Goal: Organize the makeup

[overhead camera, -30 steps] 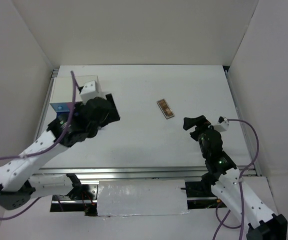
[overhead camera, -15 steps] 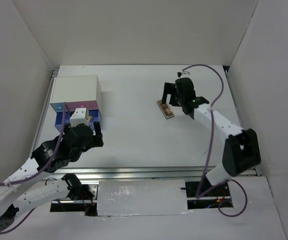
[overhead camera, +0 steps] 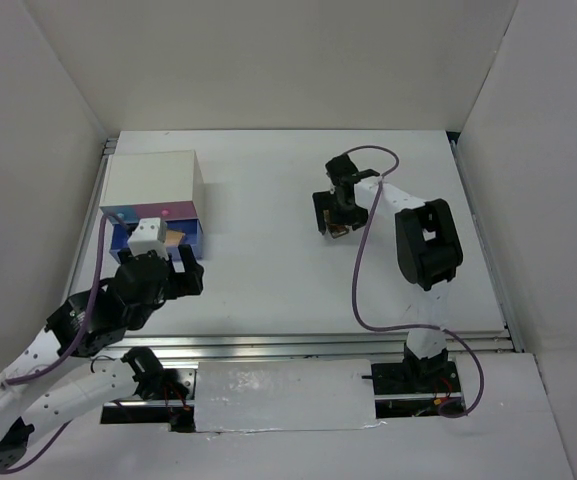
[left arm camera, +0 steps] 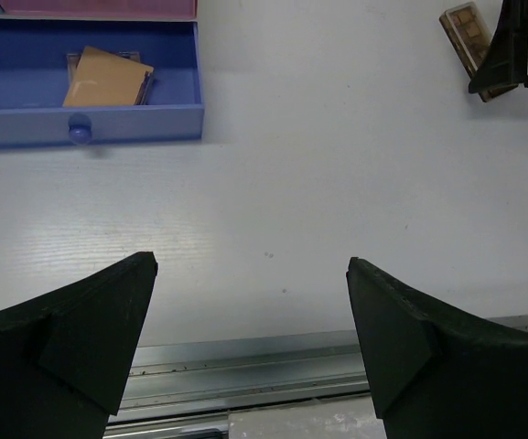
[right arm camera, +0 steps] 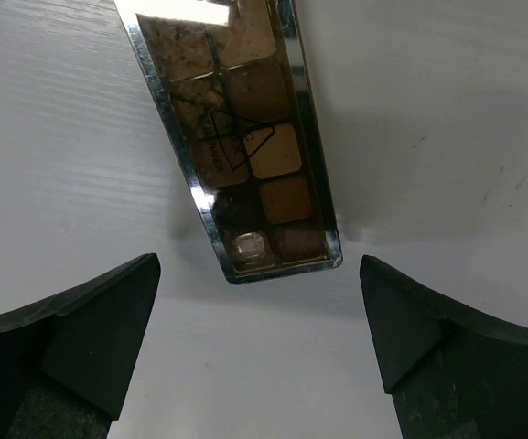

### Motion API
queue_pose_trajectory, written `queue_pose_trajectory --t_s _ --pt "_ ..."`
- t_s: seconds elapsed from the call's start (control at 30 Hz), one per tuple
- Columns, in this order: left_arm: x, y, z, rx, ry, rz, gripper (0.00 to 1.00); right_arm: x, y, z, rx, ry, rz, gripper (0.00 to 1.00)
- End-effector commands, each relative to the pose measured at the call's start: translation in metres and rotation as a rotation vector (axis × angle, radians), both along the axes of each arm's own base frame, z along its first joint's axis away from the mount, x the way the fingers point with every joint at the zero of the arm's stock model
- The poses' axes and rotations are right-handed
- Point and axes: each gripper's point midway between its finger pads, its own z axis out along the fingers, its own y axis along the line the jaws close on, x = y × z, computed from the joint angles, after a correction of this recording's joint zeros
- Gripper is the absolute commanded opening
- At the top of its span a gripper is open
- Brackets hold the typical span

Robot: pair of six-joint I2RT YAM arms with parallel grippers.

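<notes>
left claw: the left gripper (overhead camera: 164, 263) is spread wide with nothing in it, both fingers hanging over bare table (overhead camera: 268, 280). In its own wrist view the left gripper (left arm camera: 250, 270) has only white surface between the tips.

box: the white box (overhead camera: 153, 178) sits just past that claw, up and a bit to the left of it.

blue drawer: pulled out toward the claw. In the wrist view the blue drawer (left arm camera: 26, 137) is ahead and left of the fingertips, not touching them. The pink drawer (left arm camera: 99, 7) just peeks in above it.

tan palette: the pinkish-tan palette (left arm camera: 103, 78) lies flat inside the blue drawer, so it's well ahead of the left claw.

right claw: the right gripper (overhead camera: 335, 210) is down low over the far middle of the table, jaws wide, gripping nothing.

brown palette: lying flat on the table right under that claw. In the wrist view the brown palette (right arm camera: 245, 137) has its near end between the fingertips of the right gripper (right arm camera: 259, 267), a little skewed, with a visible gap on both sides, so neither finger touches it.
</notes>
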Motion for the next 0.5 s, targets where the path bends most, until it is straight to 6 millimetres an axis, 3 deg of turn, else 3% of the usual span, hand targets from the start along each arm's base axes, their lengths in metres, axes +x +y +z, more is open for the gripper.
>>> queue_pose_trajectory --t_s 0.0,0.13,0.27,0.47 --pt "0.003 -0.011 0.002 0.006 -0.009 -0.053 0.99 0.007 -0.006 0.014 -0.001 0.014 0.006 0.98" --pt "0.004 -0.015 -0.003 0.028 0.013 -0.066 0.99 0.009 -0.009 0.015 -0.022 0.066 0.012 0.96" --pt "0.003 -0.016 -0.001 0.017 0.005 -0.071 0.99 0.006 -0.016 -0.006 -0.078 0.147 0.022 0.93" --pt "0.002 -0.017 0.000 0.011 -0.002 -0.085 0.99 0.009 -0.014 -0.006 -0.077 0.168 0.049 0.92"
